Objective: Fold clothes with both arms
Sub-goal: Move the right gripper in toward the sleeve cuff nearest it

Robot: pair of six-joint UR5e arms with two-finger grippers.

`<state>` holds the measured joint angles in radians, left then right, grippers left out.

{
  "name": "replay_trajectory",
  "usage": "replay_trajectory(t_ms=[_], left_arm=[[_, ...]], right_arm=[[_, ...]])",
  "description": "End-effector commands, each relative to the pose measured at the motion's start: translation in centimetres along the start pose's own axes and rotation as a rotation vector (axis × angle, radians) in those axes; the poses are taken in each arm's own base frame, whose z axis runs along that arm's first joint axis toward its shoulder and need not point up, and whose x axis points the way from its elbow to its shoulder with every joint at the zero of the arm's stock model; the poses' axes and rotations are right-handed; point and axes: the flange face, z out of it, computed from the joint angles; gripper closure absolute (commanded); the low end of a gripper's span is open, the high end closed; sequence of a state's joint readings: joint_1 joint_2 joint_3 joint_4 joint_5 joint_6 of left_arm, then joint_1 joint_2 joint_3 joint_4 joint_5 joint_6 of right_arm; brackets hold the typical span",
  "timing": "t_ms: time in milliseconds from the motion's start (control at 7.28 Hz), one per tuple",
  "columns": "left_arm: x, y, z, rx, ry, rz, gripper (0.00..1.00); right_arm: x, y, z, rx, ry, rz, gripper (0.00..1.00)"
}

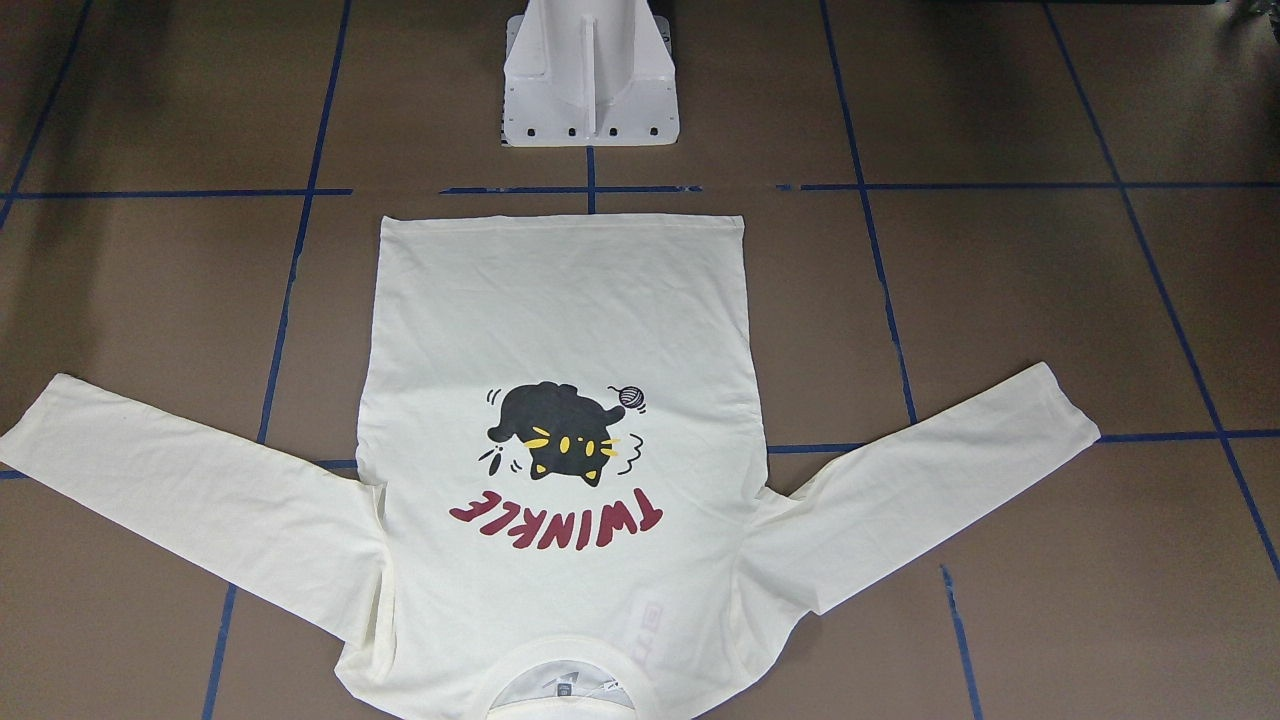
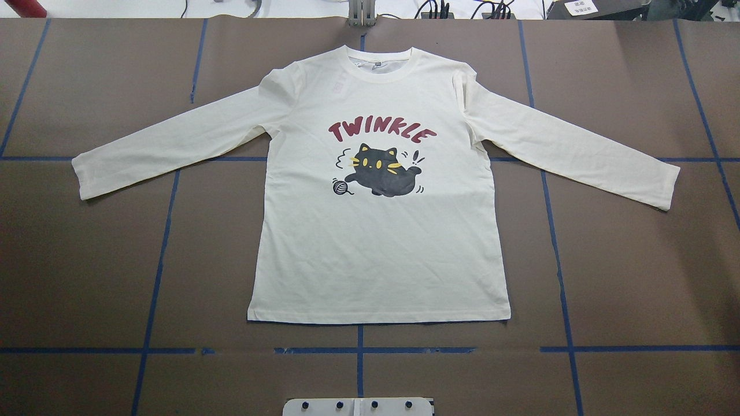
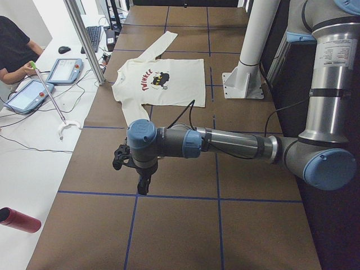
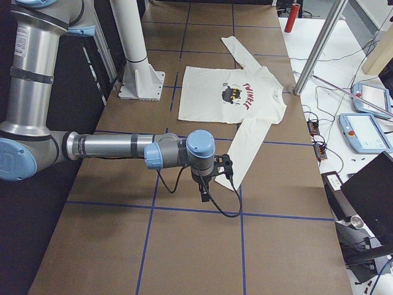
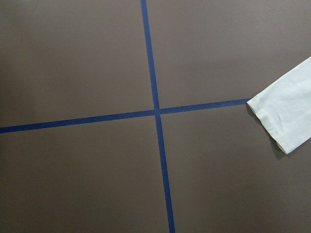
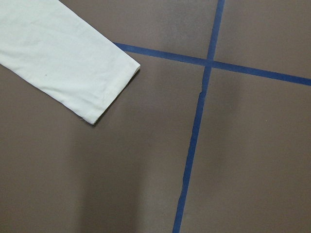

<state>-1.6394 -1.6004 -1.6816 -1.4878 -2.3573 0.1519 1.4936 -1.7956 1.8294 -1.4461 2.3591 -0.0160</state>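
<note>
The cream-white long-sleeved T-shirt lies flat and face up on the brown table, both sleeves spread wide. Its black cat print and red "TWINKLE" lettering show. My left arm's gripper hangs over bare table beyond the shirt's sleeve end, pointing down; I cannot tell whether it is open or shut. My right gripper hangs likewise near the other sleeve's cuff, state unclear. The left wrist view catches a cuff at its right edge. The right wrist view has a cuff at its upper left. Neither shows fingers.
The white pedestal base stands behind the shirt's hem. Blue tape lines grid the table. A person sits at a side bench with tablets, and a red bottle lies there. Metal posts stand at the table's far edge.
</note>
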Motion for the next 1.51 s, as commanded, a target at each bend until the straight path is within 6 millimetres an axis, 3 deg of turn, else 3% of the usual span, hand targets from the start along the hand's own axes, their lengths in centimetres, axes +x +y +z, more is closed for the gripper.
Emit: replay_trajectory(t_ms=[0, 137, 412, 550, 687, 1100, 1237, 1374], left_arm=[[0.3, 0.1, -0.3, 0.005, -0.011, 0.006, 0.00], [1.1, 0.3, -1.0, 0.018, -0.019, 0.028, 0.00], [2.8, 1.3, 0.1, -0.006, -0.016, 0.054, 0.00], [3.2, 1.2, -0.2, 0.006, -0.017, 0.072, 0.00], [3.7, 0.6, -0.7, 0.038, -0.024, 0.100, 0.00], [3.7, 1.6, 0.6, 0.064, 0.082, 0.100, 0.00], [4.1, 1.5, 0.5, 0.073, 0.086, 0.116, 0.00], [4.2, 1.5, 0.4, 0.084, 0.085, 0.130, 0.00]], right_arm=[[0.3, 0.6, 0.1, -0.002, 0.003, 0.017, 0.00], [0.5, 0.8, 0.4, -0.009, 0.003, 0.021, 0.00], [-0.2, 0.1, 0.5, -0.009, -0.030, 0.011, 0.00], [-1.1, -0.4, 1.8, -0.038, -0.032, -0.010, 0.00], [-1.1, -3.4, 3.4, -0.055, -0.040, -0.001, 0.00], [-3.5, -13.4, 7.5, -0.052, -0.050, 0.069, 0.02], [-5.7, -14.3, 10.8, -0.017, -0.062, 0.136, 0.09], [-5.3, -13.6, 14.3, 0.026, -0.058, 0.178, 0.13]])
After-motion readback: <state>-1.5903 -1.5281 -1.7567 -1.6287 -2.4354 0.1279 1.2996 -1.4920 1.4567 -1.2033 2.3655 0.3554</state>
